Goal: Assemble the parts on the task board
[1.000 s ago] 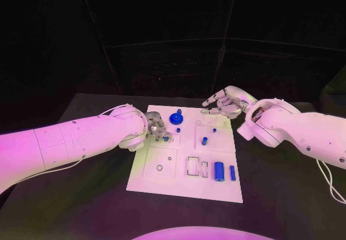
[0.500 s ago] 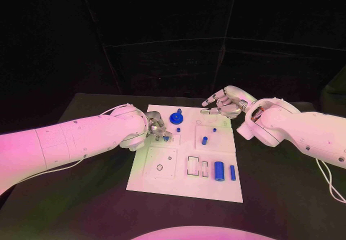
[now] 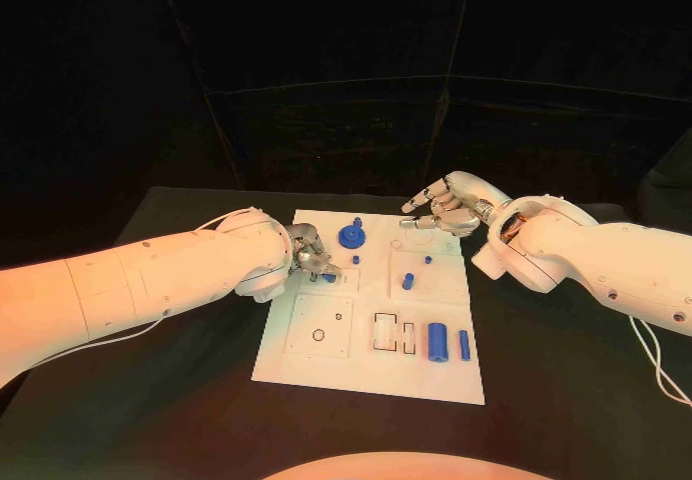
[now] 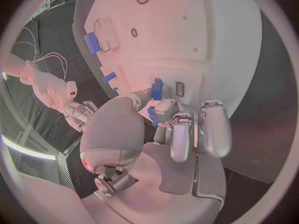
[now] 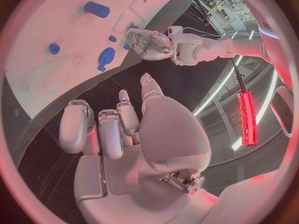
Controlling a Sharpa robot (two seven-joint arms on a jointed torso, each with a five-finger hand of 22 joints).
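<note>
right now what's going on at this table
A two-armed robot is putting small blue parts together on a white task board. Its left hand is down at the board's left edge, fingers pinching a small blue part against the board. Its right hand hovers by the far right corner, holding nothing. A blue round part, two small pegs and two larger cylinders sit elsewhere on the board.

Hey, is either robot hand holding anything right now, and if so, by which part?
The left hand pinches a small blue part by one end, over the task board. The right hand holds nothing.
</note>
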